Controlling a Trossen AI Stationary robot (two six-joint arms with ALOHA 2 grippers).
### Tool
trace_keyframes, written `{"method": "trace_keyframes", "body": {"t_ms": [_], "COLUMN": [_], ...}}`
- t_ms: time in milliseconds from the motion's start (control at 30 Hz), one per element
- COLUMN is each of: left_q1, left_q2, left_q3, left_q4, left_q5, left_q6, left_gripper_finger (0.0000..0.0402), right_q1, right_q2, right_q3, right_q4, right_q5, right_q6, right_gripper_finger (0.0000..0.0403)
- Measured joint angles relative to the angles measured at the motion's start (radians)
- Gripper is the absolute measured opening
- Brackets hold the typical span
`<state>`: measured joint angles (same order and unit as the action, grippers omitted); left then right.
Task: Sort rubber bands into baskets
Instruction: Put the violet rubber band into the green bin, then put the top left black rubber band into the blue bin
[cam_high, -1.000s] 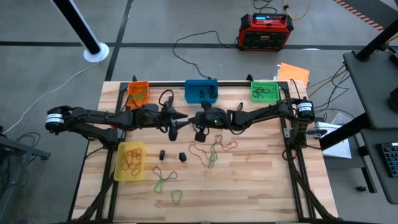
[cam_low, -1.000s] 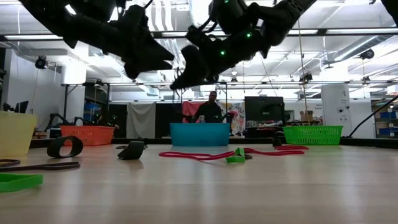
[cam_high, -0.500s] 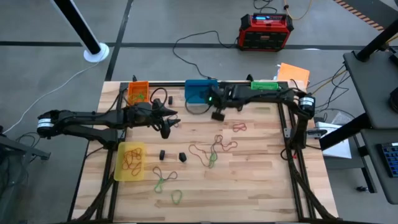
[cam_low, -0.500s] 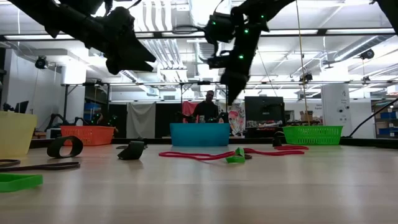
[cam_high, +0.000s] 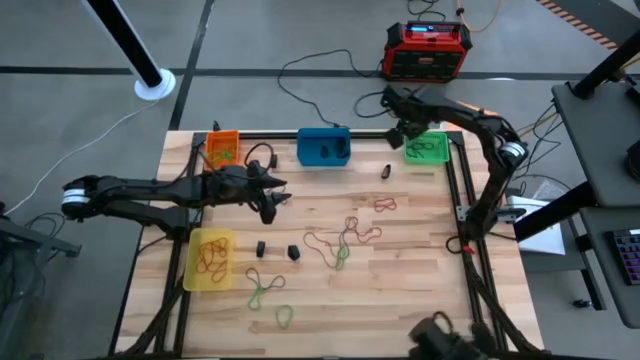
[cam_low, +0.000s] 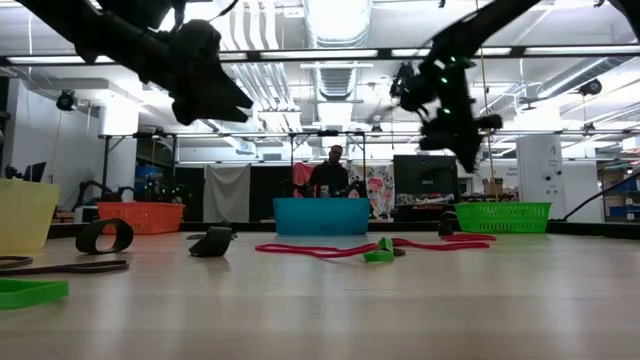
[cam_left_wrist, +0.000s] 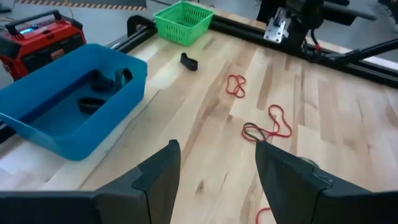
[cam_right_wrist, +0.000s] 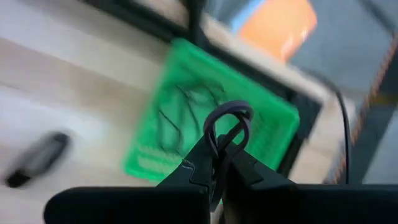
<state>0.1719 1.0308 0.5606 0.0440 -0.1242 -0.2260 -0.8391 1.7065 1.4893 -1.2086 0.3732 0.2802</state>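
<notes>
Pinching a dark rubber band (cam_right_wrist: 227, 118), right tool (cam_right_wrist: 214, 163) hangs clamped over green basket (cam_right_wrist: 186, 134); left tool (cam_left_wrist: 217, 163) gapes half open, empty.

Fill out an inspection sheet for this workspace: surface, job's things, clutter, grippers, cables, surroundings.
Surface: wooden table, bare at its near right.
Job's things: orange basket, blue basket, green basket along the far edge; yellow basket near left, bands inside. Loose rubber bands mid-table, more near the yellow basket.
Clutter: nothing seen.
Grippers: left gripper open, empty, above the table near the blue basket. Right gripper shut on a dark band, beside the green basket.
Cables: black cables on the floor behind.
Surroundings: power box on the floor; person beyond the table.
</notes>
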Motion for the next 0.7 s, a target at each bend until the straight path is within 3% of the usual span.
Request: {"method": "trace_keyframes", "body": {"t_ms": [267,433,700], "left_q1": [0.000,0.000,0.000], "left_q2": [0.019,0.021,0.034], "left_q3": [0.000,0.000,0.000], "left_q4": [0.013,0.017,0.024], "left_q5": [0.000,0.000,0.000], "left_q6": [0.004,0.004,0.001], "left_gripper_finger": [0.0192,0.0192,0.0192], "right_q1": [-0.077,-0.078,-0.078], "right_q2": [0.003,0.004,0.004], "right_q3": [-0.099,-0.135,-0.146], "right_q4": [0.009,0.054,0.092], "right_q5": [0.000,0.064,0.065], "right_q6": [0.042,0.023,0.016], "right_gripper_finger": [0.0009,0.0016,0.0091]}}
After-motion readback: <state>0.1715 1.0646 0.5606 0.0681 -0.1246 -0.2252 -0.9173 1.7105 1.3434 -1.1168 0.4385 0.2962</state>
